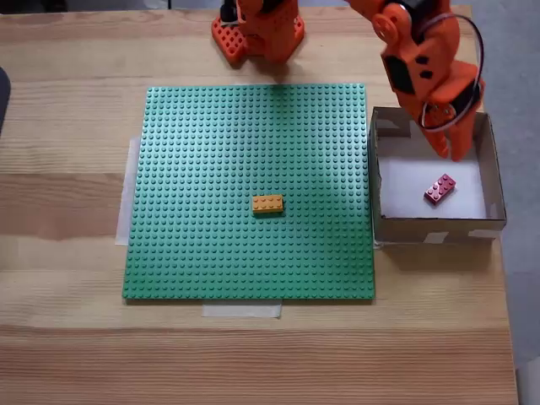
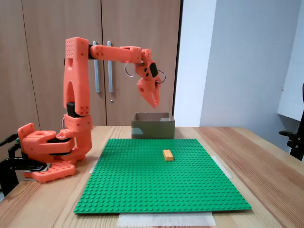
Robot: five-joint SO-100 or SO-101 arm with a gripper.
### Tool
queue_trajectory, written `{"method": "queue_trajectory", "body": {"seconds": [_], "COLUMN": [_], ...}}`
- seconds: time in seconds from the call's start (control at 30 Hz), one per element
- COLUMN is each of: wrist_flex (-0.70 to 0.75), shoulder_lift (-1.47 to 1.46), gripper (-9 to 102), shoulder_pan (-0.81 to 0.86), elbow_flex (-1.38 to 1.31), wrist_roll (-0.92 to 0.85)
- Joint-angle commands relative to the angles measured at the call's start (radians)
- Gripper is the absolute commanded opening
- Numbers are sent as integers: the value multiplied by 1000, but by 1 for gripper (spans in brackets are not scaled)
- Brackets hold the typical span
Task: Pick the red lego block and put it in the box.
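Note:
The red lego block (image 1: 440, 188) lies tilted on the white floor of the brown cardboard box (image 1: 434, 228), toward its near side; nothing touches it. In the side-on fixed view the box (image 2: 153, 126) stands past the far edge of the green plate, and its walls hide the block. My orange gripper (image 1: 450, 150) hangs above the box's far part, well clear of the block. From the side, the gripper (image 2: 154, 103) points down over the box with its fingers together and nothing between them.
An orange-yellow brick (image 1: 267, 203) sits on the green studded baseplate (image 1: 253, 152), a little right of centre; it shows as well from the side (image 2: 167, 155). The arm's base (image 2: 47, 147) stands off the plate's left edge in the side-on view. Wooden cupboard doors (image 2: 118, 61) rise behind.

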Motion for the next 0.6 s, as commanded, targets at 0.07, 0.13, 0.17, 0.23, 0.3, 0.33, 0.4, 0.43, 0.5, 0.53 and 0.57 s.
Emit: {"method": "queue_trajectory", "body": {"seconds": [0.07, 0.13, 0.17, 0.23, 0.3, 0.33, 0.4, 0.43, 0.5, 0.53, 0.57], "wrist_flex": [0, 6, 11, 14, 6, -2, -31, -46, -75, -87, -109], "shoulder_lift": [129, 158, 173, 207, 245, 268, 322, 350, 402, 428, 456], "gripper": [1, -1, -1, -1, -1, -1, -1, -1, -1, -1, -1], "shoulder_pan": [21, 28, 31, 40, 49, 58, 78, 89, 115, 129, 144], "elbow_flex": [-5, -5, -5, 6, 31, 49, 103, 130, 183, 209, 239], "wrist_roll": [-35, -51, -57, -74, -95, -107, -127, -138, -152, -158, -166]}}
